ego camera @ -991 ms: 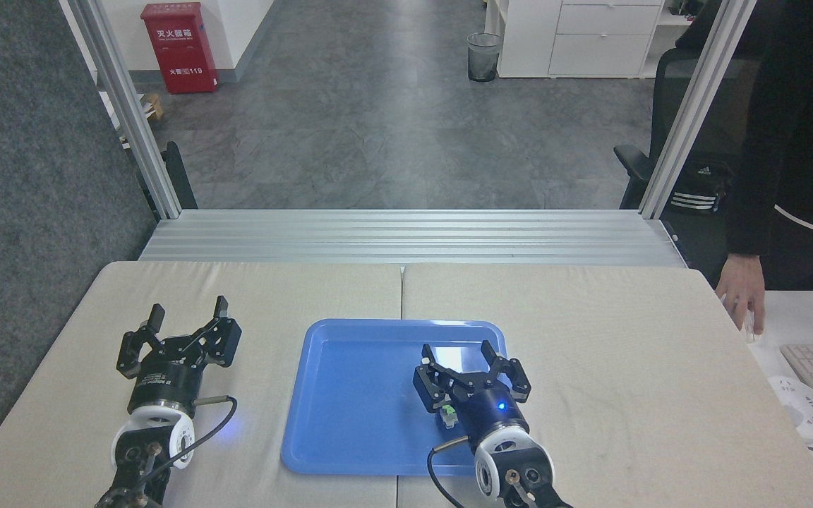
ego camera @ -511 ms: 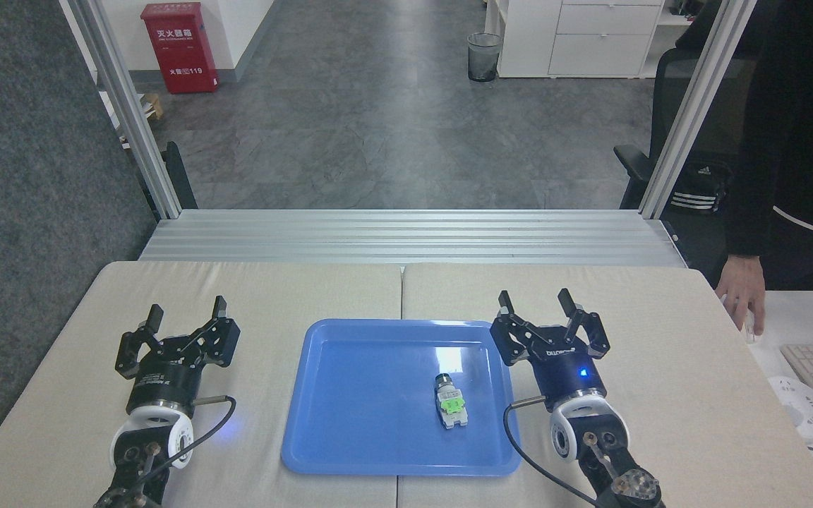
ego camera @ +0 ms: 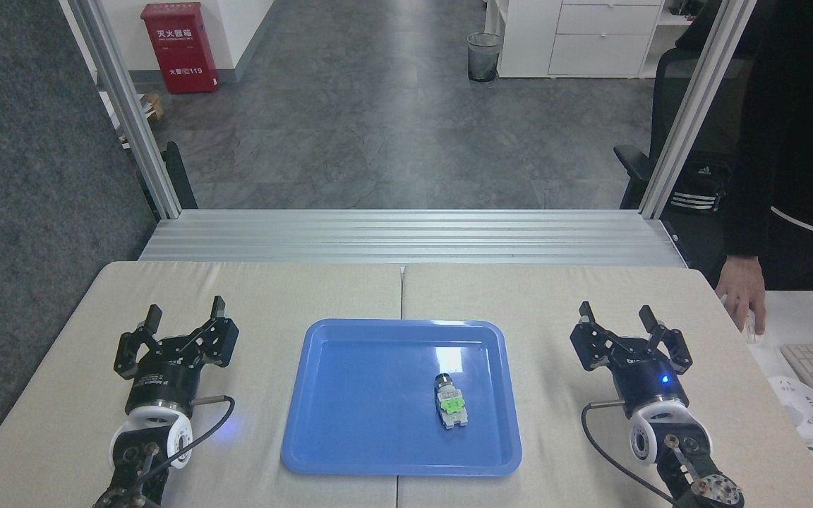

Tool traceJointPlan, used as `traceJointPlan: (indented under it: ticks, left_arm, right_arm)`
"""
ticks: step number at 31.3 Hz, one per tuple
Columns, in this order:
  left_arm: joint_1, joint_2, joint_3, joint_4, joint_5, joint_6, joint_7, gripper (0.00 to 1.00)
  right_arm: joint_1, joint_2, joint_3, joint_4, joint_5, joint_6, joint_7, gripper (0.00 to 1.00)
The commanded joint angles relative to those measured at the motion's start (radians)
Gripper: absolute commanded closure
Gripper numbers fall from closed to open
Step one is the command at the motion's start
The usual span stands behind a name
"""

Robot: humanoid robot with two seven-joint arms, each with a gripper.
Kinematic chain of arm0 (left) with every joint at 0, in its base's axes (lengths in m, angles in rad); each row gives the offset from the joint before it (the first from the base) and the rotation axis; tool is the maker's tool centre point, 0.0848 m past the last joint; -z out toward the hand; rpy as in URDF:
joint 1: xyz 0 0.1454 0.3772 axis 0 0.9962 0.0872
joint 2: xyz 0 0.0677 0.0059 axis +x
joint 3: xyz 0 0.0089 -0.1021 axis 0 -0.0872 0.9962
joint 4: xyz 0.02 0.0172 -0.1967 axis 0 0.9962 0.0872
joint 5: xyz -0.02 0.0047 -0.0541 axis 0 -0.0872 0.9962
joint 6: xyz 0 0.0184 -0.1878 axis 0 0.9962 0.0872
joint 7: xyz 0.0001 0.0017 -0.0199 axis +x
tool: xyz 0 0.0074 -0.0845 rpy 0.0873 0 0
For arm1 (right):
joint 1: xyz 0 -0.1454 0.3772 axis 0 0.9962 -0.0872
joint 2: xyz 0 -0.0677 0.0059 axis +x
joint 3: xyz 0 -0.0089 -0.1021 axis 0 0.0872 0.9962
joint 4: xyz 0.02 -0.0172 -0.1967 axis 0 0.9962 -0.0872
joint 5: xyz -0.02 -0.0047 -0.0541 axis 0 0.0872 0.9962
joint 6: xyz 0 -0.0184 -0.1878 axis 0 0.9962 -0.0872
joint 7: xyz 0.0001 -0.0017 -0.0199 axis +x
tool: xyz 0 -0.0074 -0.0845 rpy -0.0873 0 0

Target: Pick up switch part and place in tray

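switch part [ego camera: 451, 403], small whitish-grey with green block, lies released in glossy blue plastic tray [ego camera: 350, 451].
right gripper [ego camera: 629, 319] has pulled clear, jaws spread; left gripper [ego camera: 182, 315] spread too, so placing looks done.

left gripper [ego camera: 183, 316] black | right gripper [ego camera: 618, 315] black, blue LED | white wrist rings | black cables

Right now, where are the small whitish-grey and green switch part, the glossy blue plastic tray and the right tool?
Switch part [ego camera: 452, 406]: head view, on its green middle block.
Blue tray [ego camera: 350, 395]: head view, on its bare floor.
Right tool [ego camera: 617, 315]: head view, between its open fingertips.
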Motion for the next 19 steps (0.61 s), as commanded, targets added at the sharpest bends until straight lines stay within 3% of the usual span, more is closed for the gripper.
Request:
traceJointPlan:
  ticks: [1,19]
  left_arm:
    - [-0.001,0.0,0.001,0.001,0.0,-0.001,-0.001,0.0]
    - [-0.006,0.0,0.0,0.001,-0.001,0.001,-0.001,0.0]
  right_arm:
    - [0.004,-0.096,-0.057,0.023,-0.02,0.0,0.022,0.03]
    - [0.007,-0.102,-0.06,-0.035,-0.022,0.001,0.062,0.03]
